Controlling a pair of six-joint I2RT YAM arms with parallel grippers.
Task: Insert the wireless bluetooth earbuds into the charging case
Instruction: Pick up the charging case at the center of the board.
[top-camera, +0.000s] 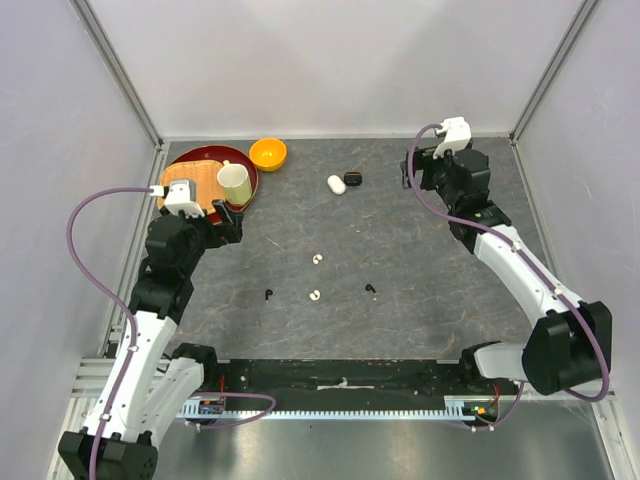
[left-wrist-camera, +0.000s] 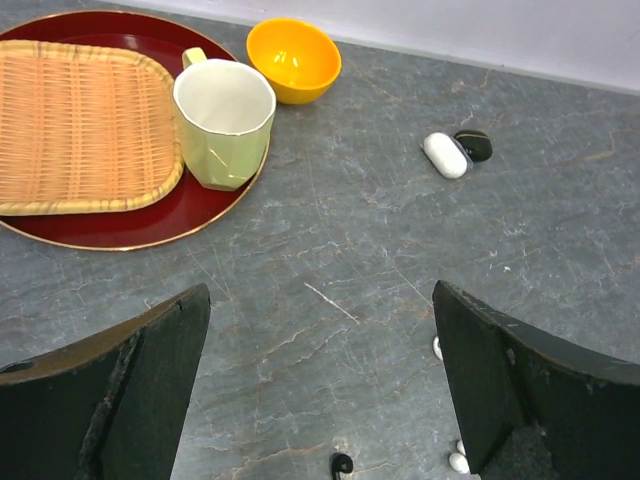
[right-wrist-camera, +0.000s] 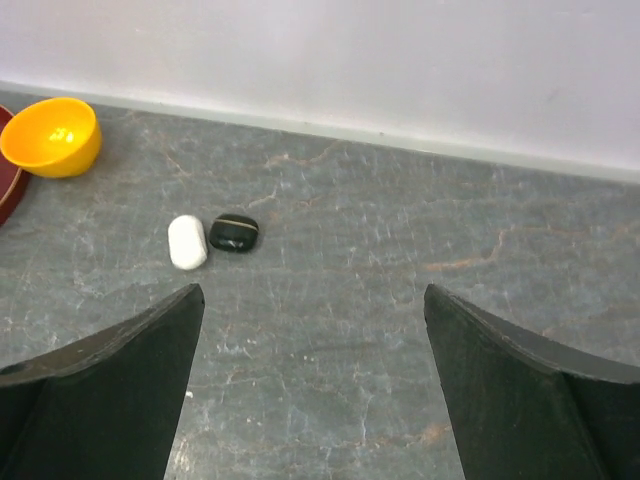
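**Both tools wide open, earbuds loose on the tabletop**

Only the top view takes in the whole tabletop (top-camera: 420, 300). The left tool (left-wrist-camera: 320, 300) hovers near the plate with its fingers spread wide and empty. The right tool (right-wrist-camera: 312, 295), just as wide and empty, hangs over the far right.

From above, the left wrist camera hides part of the plate (top-camera: 195, 155) and the basket (left-wrist-camera: 80, 125) lying on it. The left wrist view shows that basket cut off at the frame's left edge, with the mug (left-wrist-camera: 225, 120) on the plate beside it. The bowl (right-wrist-camera: 50, 135) stands just off the plate.

The white case (right-wrist-camera: 187, 242) and black case (right-wrist-camera: 234, 233) lie side by side at the far middle, clearest from the right wrist.

The earbuds lie mid-tabletop, well apart from the cases. Two white earbuds (top-camera: 318, 259) are in the centre, and the black earbuds (top-camera: 268, 294) lie one on each side. From above they are mere specks. The left wrist view catches one black earbud at its bottom edge and both white ones half hidden by a finger.
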